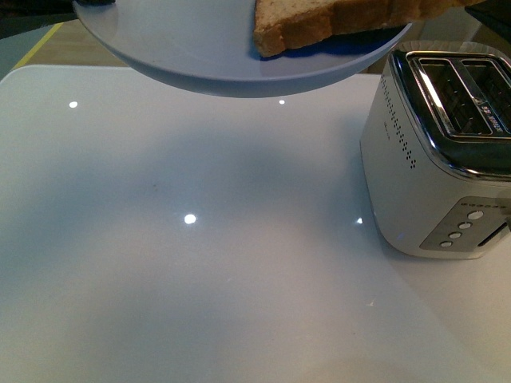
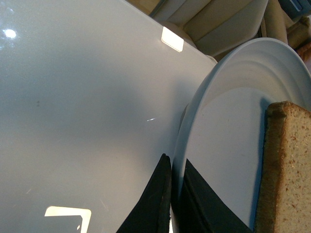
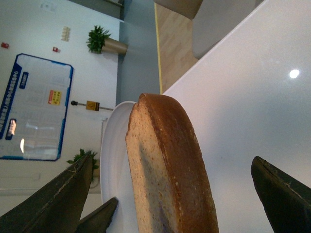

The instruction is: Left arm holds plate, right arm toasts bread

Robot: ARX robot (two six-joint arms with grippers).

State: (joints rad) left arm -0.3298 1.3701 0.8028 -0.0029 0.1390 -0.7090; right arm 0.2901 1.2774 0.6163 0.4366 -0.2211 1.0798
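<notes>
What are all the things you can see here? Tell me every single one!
plate: one, pale blue-white, held up above the table
bread: one slice, brown, lying on the plate
toaster: one, white and silver, two slots, on the table's right side
table: one, glossy white, under everything
potted plants: two, green, far in the background
board: one, blue-framed, in the background too
left hand: one, black, pinching the plate's rim
right hand: one, black, open, a finger on each side of the bread

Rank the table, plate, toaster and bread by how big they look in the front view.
Table, largest.
Toaster and plate look about alike; both are cut off at the edge, so unranked.
Bread, smallest.
</notes>
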